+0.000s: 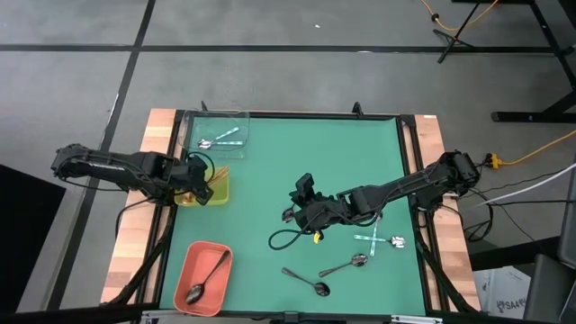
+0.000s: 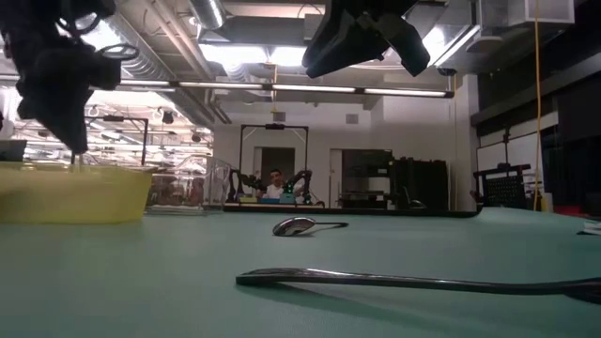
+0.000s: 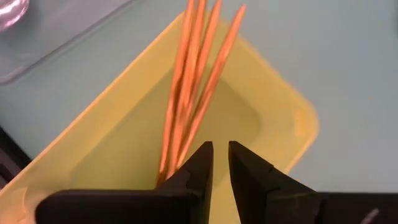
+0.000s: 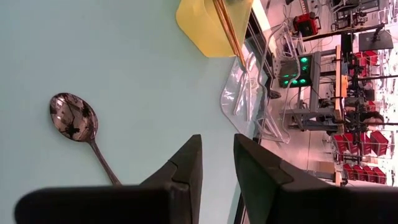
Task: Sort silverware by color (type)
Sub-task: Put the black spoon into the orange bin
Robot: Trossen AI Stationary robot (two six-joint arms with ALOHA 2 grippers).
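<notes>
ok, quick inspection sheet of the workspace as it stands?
Surface: green mat on a wooden table.
Job's things: copper-coloured sticks in yellow tray; silver spoons in clear tray; dark spoon in orange tray; loose spoons on mat.
Clutter: nothing seen.
Grippers: left gripper over yellow tray, right gripper above mat, both slightly apart, empty.
Cables: black loop by right gripper.
Surroundings: person far behind.

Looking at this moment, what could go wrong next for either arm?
The left gripper sits above the yellow tray with the copper-coloured sticks; reaching in could snag them or tip the tray. The right gripper holds nothing above a dark spoon whose thin handle lies flat and may slip.
</notes>
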